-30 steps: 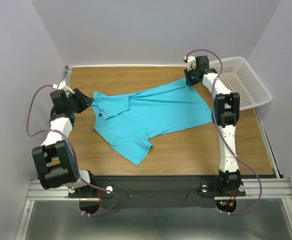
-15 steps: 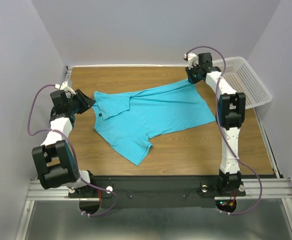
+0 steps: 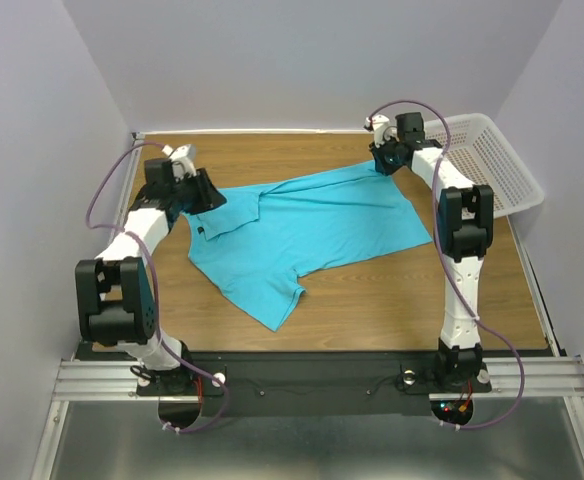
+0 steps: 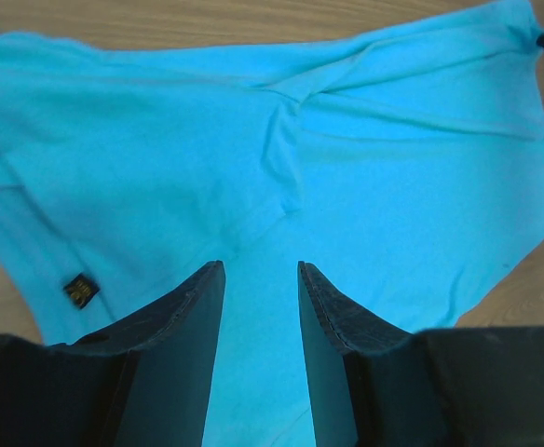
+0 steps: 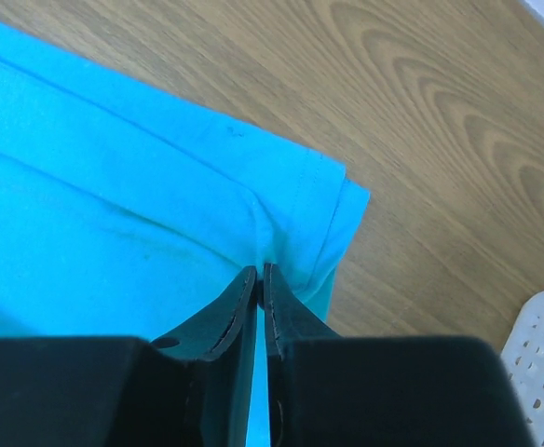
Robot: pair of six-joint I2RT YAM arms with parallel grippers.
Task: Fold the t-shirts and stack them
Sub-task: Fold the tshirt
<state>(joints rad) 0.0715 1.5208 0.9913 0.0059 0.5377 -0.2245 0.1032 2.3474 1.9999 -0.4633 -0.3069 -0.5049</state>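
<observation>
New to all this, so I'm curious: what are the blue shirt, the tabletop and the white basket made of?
The t-shirt looks like thin, soft knit cloth, probably cotton: matte, wrinkled, stitched hem. The table shows smooth brown wood grain, perhaps laminate rather than solid wood. The basket seems white moulded plastic, its walls pierced with small holes.

- A brown wood-grain tabletop, rectangular, carries everything.
- A turquoise-blue short-sleeved t-shirt lies spread and rumpled across its middle, one sleeve pointing toward the near edge.
- A white perforated plastic basket sits at the far right corner.
</observation>
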